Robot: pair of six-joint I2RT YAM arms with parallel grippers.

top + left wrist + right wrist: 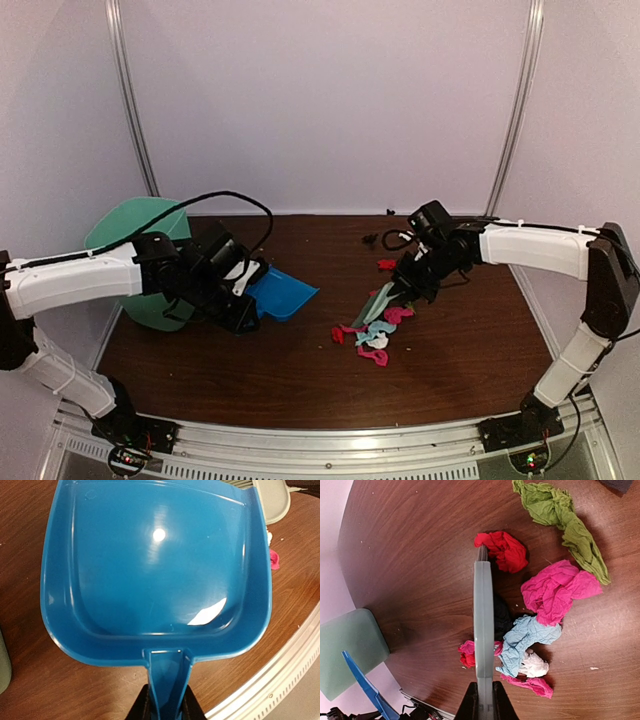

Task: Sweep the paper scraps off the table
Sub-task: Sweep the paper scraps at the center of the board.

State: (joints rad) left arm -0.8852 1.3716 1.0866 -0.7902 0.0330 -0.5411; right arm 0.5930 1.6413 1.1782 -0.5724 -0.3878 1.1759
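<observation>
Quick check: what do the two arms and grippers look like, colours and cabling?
The left arm and right arm have white link shells with black joints and black bases. A loose black cable loops over the left arm. The left gripper and right gripper are black.

The dustpan [155, 565] is glossy bright blue, and the table [420, 545] is dark reddish-brown with a fine wood grain. The paper scraps [555, 592] are red, hot pink, olive green, pale cyan and white, plus several dark pieces, perhaps navy or black, too shadowed to tell. The brush [483, 620] is pale grey-green and the bin [135, 225] mint green.
</observation>
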